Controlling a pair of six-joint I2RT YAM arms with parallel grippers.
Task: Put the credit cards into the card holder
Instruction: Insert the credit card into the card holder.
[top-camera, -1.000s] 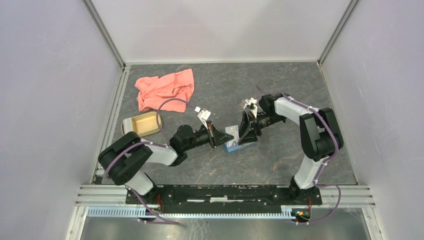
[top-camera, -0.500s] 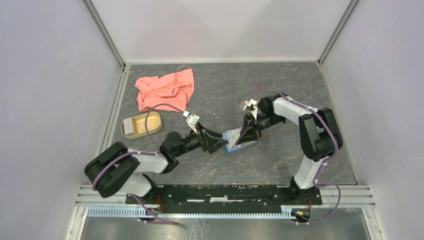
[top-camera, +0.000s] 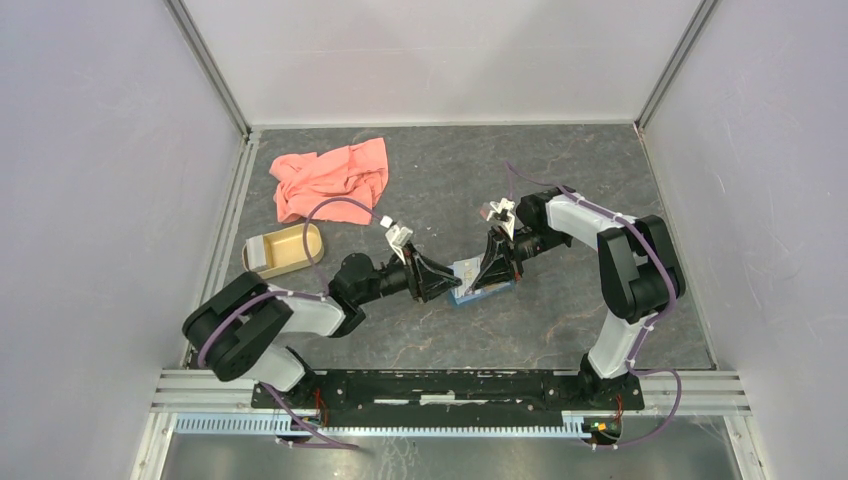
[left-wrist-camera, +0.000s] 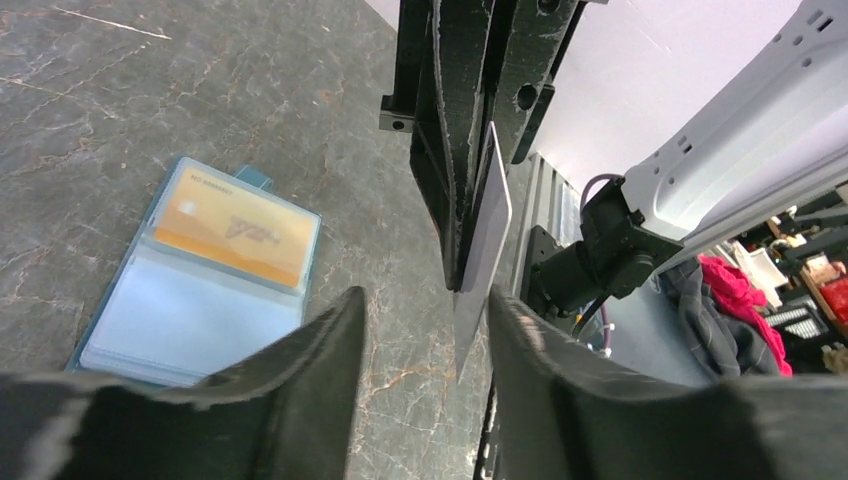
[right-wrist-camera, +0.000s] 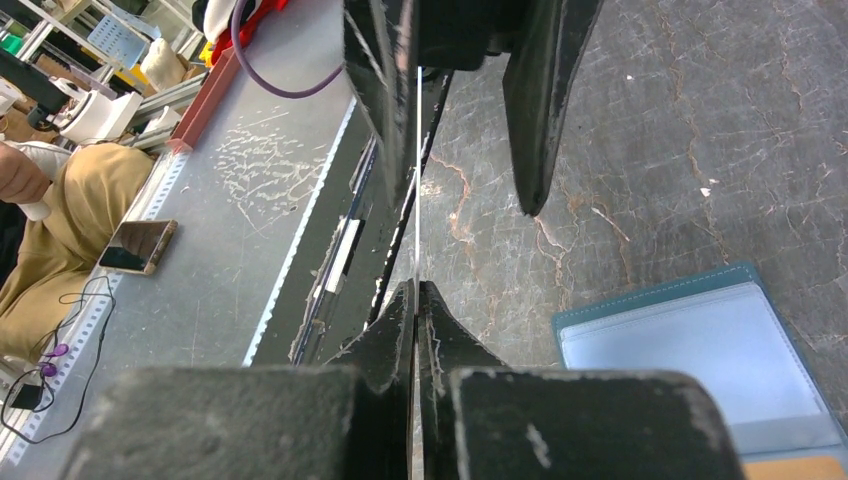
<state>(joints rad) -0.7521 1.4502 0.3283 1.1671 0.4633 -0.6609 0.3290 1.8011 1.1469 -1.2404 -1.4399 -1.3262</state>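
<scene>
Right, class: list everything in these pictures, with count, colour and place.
cloth: one, salmon-pink, crumpled, far left of table
dish: one, tan, left edge, nearer than the cloth
card holder: one, teal, open, between the end effectors
gold card: one, gold-yellow, inside the card holder
pale card: one, whitish, upright in the right end effector
table: one, dark grey marbled
left end effector: one, black, open either side of the pale card
right end effector: one, black, shut on the pale card

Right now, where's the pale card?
In the left wrist view, the pale card hangs mid-frame, pinched in the right gripper, near the open card holder.
</scene>
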